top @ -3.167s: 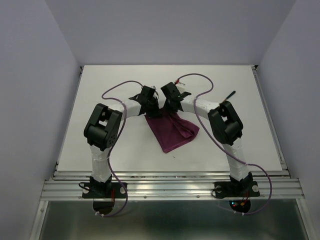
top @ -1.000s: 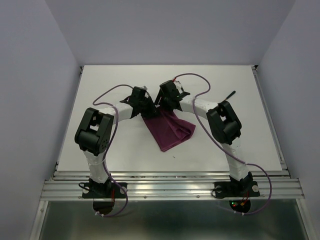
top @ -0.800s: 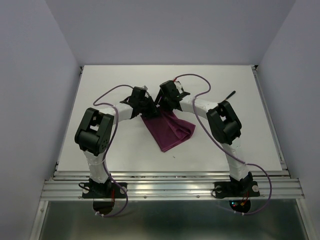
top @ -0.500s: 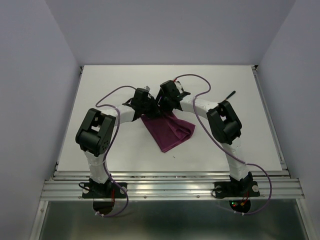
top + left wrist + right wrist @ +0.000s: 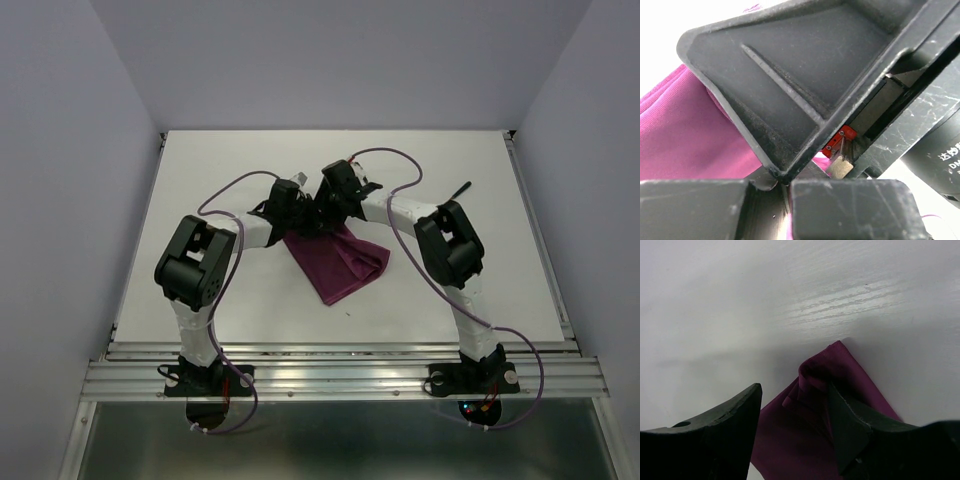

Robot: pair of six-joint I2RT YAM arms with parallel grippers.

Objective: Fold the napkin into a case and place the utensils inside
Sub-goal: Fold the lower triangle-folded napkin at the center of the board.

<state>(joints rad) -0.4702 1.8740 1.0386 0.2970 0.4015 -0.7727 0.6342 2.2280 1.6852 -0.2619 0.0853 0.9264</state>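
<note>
Before the parted right tool point(image 5: 795, 390), bunched napkin point(image 5: 840, 370) corner, hidden overhead

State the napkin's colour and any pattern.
The napkin is plain dark magenta-purple, best seen in the top external view.

napkin point(image 5: 341, 263) on table point(image 5: 250, 160) centre, utensil point(image 5: 458, 189) behind, far right
</note>
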